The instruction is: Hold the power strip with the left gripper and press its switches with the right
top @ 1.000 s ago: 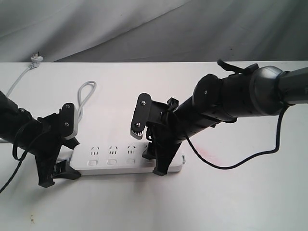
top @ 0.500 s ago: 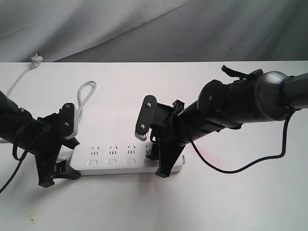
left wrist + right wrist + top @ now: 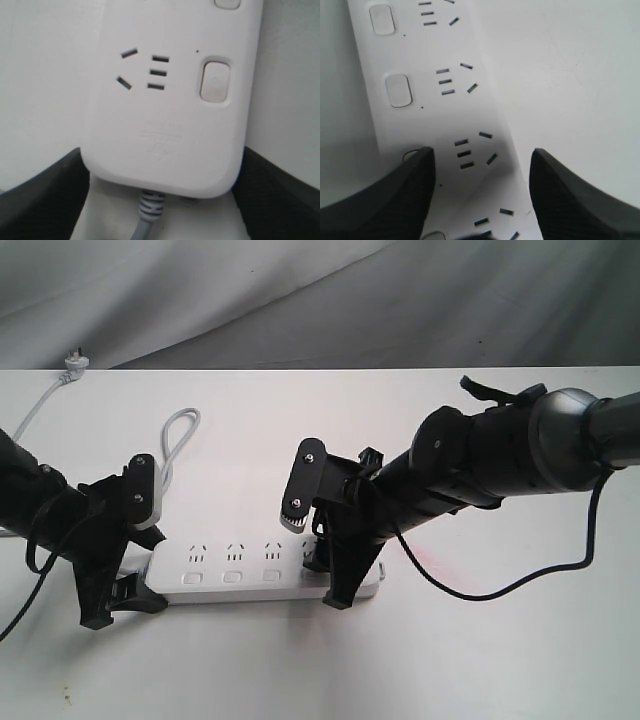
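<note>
power strip [image 3: 240,578] flat on the table [image 3: 470,660] | left gripper [image 3: 162,155] wide, clamped across its cord end | right gripper [image 3: 480,155] spread, holding nothing, fingertip [image 3: 415,172] over a switch [image 3: 410,154], which I only see on the wrist cam

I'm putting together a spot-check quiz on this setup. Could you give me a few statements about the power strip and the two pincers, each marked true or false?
1. The left pincer clamps the cord end of the power strip. True.
2. The right pincer has its jaws shut. False: they stand open, and one finger rests on the strip, partly covering a switch.
3. The plug is pushed into one of the strip's sockets. False: it lies at the far left edge of the table, and the sockets in view are empty.
4. The power strip lies flat on the white table. True.
</note>
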Robot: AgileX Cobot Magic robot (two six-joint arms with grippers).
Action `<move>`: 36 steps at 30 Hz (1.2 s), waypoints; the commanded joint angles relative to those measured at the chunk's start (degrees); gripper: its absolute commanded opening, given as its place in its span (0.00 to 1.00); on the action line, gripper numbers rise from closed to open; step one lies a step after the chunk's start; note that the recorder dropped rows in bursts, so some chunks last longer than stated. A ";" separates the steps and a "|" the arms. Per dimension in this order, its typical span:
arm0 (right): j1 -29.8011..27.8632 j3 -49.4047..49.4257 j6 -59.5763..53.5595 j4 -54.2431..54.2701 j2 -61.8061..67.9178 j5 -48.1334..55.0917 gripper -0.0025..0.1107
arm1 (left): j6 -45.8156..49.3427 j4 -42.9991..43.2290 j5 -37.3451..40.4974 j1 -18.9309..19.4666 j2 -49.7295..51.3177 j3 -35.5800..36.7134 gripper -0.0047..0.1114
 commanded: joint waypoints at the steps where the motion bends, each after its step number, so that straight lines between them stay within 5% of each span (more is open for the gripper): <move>1: 0.21 0.84 -0.60 -0.86 0.38 0.38 0.49 | -0.02 -0.49 -0.34 0.14 -0.05 -0.29 0.45; 36: 1.41 0.84 -1.86 0.39 3.00 4.23 0.49 | -0.02 -0.49 -0.43 0.14 -0.05 -0.29 0.45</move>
